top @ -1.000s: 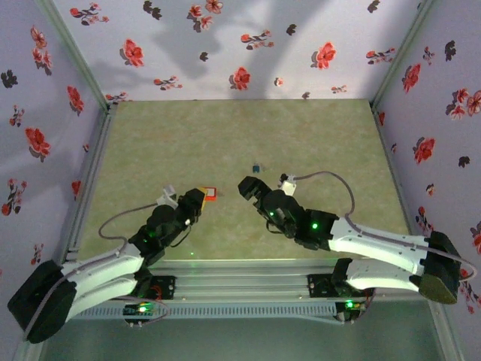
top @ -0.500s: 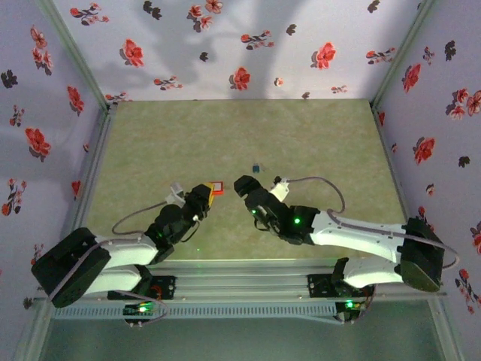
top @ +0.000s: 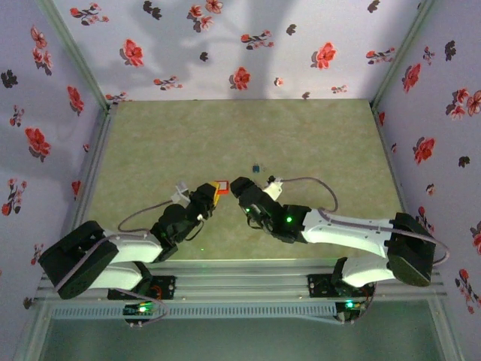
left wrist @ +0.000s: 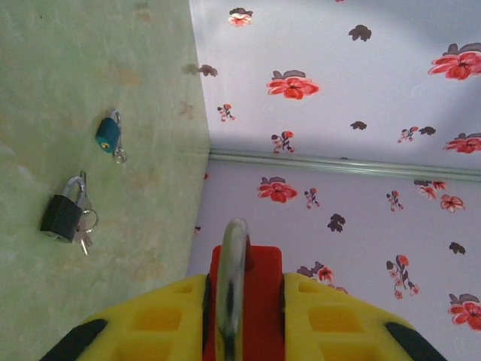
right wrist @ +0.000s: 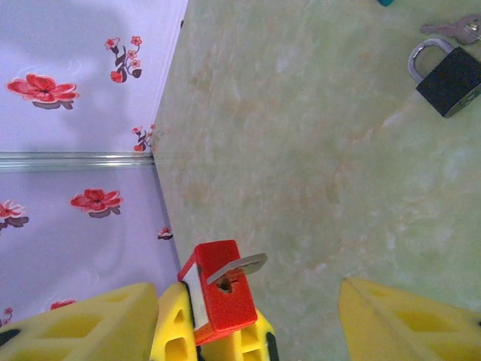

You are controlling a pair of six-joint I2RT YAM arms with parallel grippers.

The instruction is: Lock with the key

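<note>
While in padlock point(right wrist: 219, 295), key point(right wrist: 245, 265) not yet between right fingers point(right wrist: 406, 316).

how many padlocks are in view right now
3: a red padlock clamped in the left gripper, a black padlock lying on the table, and a teal padlock lying near it. None seems hidden.

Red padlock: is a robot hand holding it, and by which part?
The left hand holds the red padlock, clamped by its body between the two yellow fingers. The right hand is open and holds nothing.
</note>
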